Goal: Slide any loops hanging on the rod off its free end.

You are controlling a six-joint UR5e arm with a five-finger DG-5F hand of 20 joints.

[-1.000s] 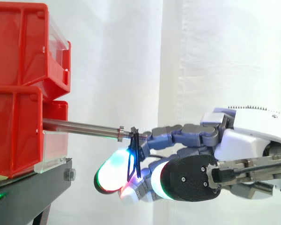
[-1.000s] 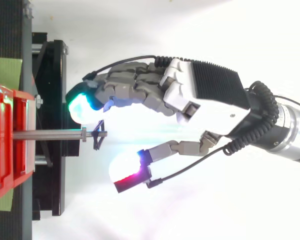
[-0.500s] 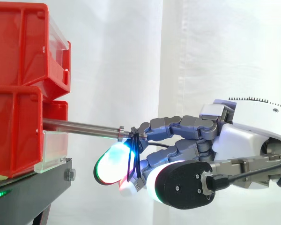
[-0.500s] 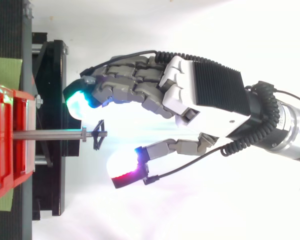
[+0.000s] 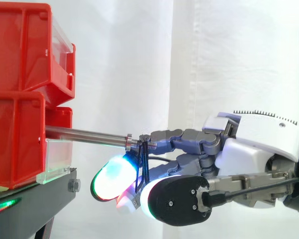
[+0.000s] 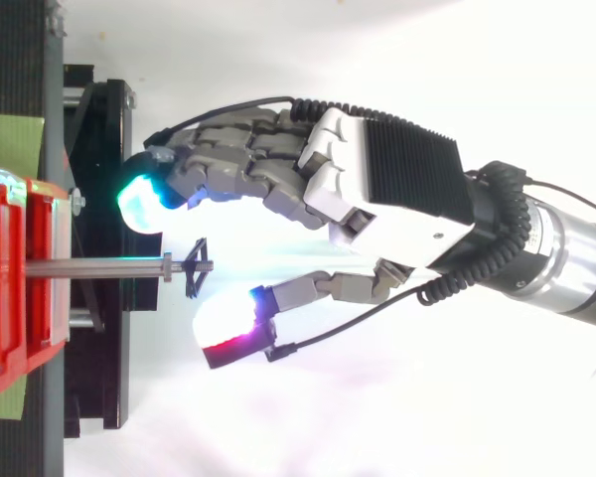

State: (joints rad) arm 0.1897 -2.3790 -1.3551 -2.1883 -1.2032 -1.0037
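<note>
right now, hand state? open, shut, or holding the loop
Hand: open, holding nothing. It straddles the dark loop at the free end of the rod, and the top view shows a gap on both sides.

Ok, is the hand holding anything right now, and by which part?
Nothing is held. The hand is open; the black loop hangs at the free end of the rod, between fingers and thumb, clear of both.

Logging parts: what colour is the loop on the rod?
Black loop, best seen in the side view.
</note>
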